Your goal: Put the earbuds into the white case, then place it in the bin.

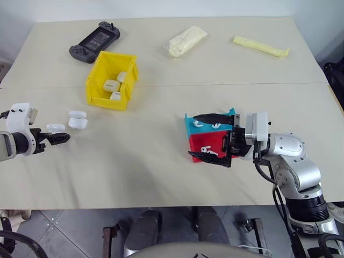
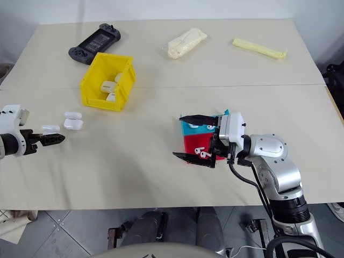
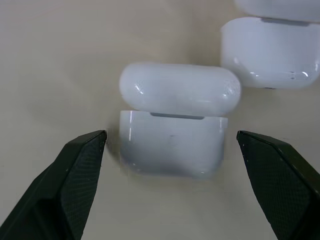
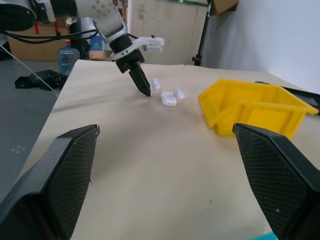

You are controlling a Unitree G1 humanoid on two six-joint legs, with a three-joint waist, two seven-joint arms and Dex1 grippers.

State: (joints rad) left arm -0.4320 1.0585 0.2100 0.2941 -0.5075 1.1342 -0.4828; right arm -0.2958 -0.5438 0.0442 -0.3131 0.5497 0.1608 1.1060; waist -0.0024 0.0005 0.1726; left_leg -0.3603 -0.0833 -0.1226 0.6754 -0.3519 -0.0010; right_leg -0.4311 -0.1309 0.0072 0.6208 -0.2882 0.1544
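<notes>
Black handheld game console [image 1: 95,41] at eleven o'clock on the beige table [image 1: 161,161]. Clear bag of pale stuff [image 1: 187,41] at twelve, long yellow packet [image 1: 260,47] at one. Blue tray [image 1: 192,126] touching red tray [image 1: 201,144], right of centre, at four.

Yellow bin [image 1: 111,80], white case [image 3: 172,120], black claw [image 1: 58,138]

The white case [image 3: 172,120] is glossy, smooth plastic. The bin [image 1: 111,80] looks like shiny yellow plastic. The table [image 1: 161,161] carries a matt beige covering.
</notes>
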